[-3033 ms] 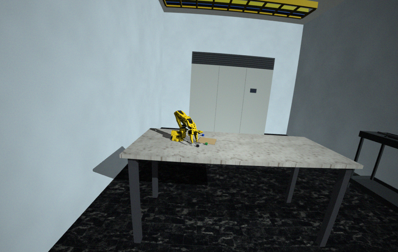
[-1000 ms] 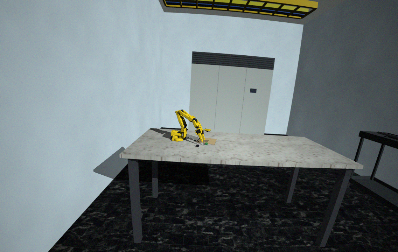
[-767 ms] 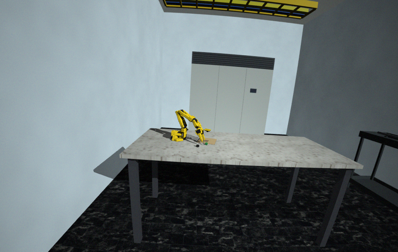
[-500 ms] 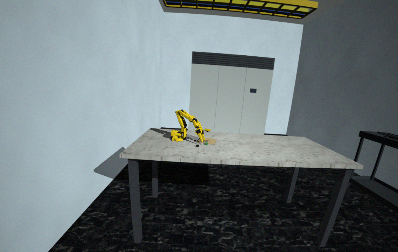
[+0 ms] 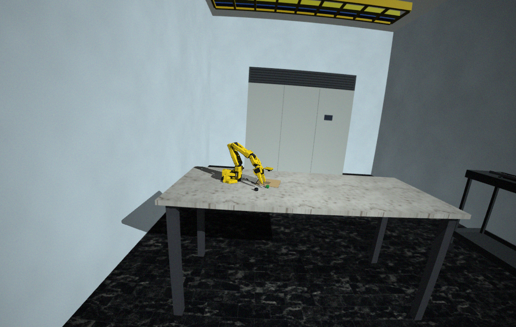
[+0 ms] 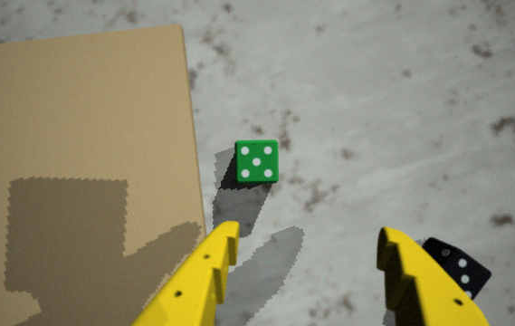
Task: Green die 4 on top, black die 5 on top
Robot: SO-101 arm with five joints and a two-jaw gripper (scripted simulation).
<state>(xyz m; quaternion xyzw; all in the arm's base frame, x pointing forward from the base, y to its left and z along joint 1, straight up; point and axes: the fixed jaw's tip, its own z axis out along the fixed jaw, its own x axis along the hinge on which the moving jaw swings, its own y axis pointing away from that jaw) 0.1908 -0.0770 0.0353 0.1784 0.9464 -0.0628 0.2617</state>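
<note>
The green die (image 6: 257, 161) lies flat on the bare table just right of the tan mat (image 6: 76, 172), with 5 on top; it also shows in the exterior view (image 5: 267, 186). The black die (image 6: 458, 268) lies on the table at the lower right, partly hidden behind my right finger, off the mat; it shows in the exterior view (image 5: 256, 189) too. My gripper (image 6: 307, 240) hovers above the table, short of the green die, fingers apart with nothing between them. The blue die is not in view.
The mat (image 5: 272, 182) lies flat near the arm's base (image 5: 230, 175) at the table's far left part. The arm's shadow falls on the mat. A dark side shelf (image 5: 507, 182) stands at the far right.
</note>
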